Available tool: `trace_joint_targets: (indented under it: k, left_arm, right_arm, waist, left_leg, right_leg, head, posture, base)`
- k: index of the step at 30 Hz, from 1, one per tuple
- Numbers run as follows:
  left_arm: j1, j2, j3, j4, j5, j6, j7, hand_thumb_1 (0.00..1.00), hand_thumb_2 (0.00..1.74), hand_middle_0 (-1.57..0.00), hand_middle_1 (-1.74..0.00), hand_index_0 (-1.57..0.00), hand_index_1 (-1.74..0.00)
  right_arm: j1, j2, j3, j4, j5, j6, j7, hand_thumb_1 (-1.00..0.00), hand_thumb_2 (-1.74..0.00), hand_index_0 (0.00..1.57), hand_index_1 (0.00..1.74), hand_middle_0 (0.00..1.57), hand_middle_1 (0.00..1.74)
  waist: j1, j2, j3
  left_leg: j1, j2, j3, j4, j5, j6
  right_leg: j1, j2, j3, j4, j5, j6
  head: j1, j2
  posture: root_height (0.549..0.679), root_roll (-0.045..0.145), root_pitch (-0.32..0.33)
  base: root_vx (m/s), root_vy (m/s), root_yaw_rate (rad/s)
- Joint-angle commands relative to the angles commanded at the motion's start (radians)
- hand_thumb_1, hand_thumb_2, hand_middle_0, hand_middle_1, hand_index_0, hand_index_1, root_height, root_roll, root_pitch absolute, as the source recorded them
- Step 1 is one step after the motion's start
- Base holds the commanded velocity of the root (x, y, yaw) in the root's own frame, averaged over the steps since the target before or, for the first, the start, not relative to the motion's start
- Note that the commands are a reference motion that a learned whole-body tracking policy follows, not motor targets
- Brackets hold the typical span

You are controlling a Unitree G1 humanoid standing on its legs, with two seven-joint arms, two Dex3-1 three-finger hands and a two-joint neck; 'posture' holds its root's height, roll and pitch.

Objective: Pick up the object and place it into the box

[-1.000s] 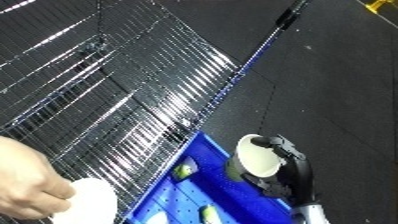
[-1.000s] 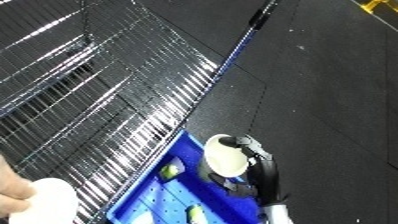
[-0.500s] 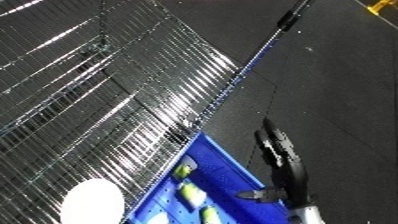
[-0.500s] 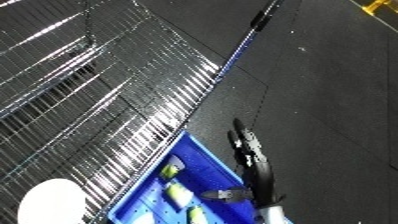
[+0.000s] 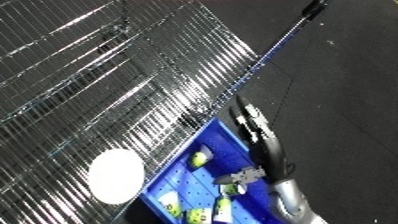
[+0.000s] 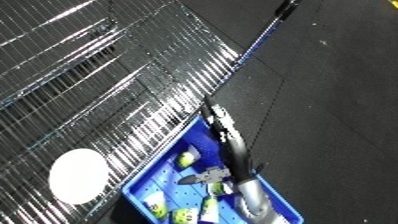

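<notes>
Wire shelf [image 5: 107,90] holds a white disc [image 6: 78,176]; right robot hand [image 5: 251,120] released above blue bin [image 6: 160,186].

No text, label, brand, number or sign can be read on anything here.

The wire shelf [image 5: 115,85], filling the upper left of the frame, is bright metal; its thin rods are glossy and throw strong white highlights. The floor [image 5: 346,90], at the right, is dark, matt and slightly speckled. The bin [image 6: 169,175], at the lower centre, is blue plastic with a smooth, mildly glossy wall and a perforated bottom. The round white object [image 5: 115,175], at the lower left, has a smooth, matt, uniform surface; its material cannot be told. The right robot hand [image 5: 253,125] is black with a dull sheen. The forearm [image 5: 293,200] below it is smooth, silver and reflective.
</notes>
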Motion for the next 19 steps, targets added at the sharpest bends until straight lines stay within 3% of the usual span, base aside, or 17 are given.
trace_joint_targets:
  k: [6,19]
  left_arm:
    - [-0.007,0.001,0.001,0.005,0.003,0.023,-0.017,1.0,1.74,-1.57,-1.74,-1.57,-1.74]
    - [0.003,0.018,0.009,0.005,0.011,0.074,-0.042,1.0,1.74,-1.57,-1.74,-1.57,-1.74]
  right_arm:
    - [-0.041,0.008,0.034,0.005,-0.031,0.03,0.031,0.0,0.0,0.0,0.0,0.0,0.0]
    - [-0.087,0.046,0.102,0.049,-0.054,0.085,0.079,0.0,0.0,0.0,0.0,0.0,0.0]
  waist:
    - [0.024,-0.008,0.0]
    - [0.069,-0.023,-0.005]
  left_leg:
    - [-0.005,-0.004,-0.013,0.021,-0.005,-0.0003]
    - [-0.031,-0.012,-0.035,0.095,-0.031,0.0086]
  right_leg:
    - [0.009,-0.0065,-0.01,0.011,-0.005,-0.0021]
    - [0.008,-0.0135,-0.03,0.07,-0.025,-0.0071]
  head:
    - [-0.059,-0.051]
    - [-0.128,-0.138]
  posture:
    - [0.639,0.086,0.046]
    - [0.632,0.079,0.017]
  base:
    - [0.031,-0.04,0.096]
    - [0.042,-0.033,0.088]
